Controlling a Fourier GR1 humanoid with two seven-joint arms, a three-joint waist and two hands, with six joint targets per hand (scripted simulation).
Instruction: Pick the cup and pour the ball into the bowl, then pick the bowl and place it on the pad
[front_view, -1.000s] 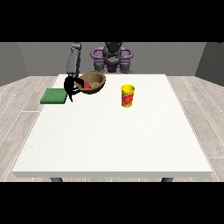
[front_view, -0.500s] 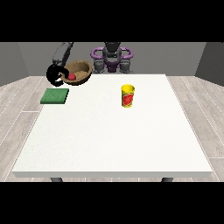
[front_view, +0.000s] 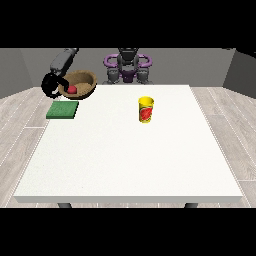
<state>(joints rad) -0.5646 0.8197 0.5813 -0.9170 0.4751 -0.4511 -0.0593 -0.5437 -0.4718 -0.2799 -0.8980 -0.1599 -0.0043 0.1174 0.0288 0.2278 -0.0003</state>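
A brown bowl (front_view: 82, 81) with a red ball (front_view: 73, 89) inside hangs tilted in the air, above and just behind the green pad (front_view: 63, 109). The black hand at the view's left (front_view: 50, 85) has its fingers curled round the bowl's left rim. The yellow cup (front_view: 145, 109) with a red label stands upright near the table's middle, with no hand near it. The hand at the view's right does not show.
The white table (front_view: 130, 160) stretches wide towards the camera. The pad lies at its far left edge. The robot's torso (front_view: 128, 65) stands behind the table's far edge.
The hand at the view's left has lifted the bowl with the ball off the table and carried it left, until it hangs just behind the pad. The cup has not moved.
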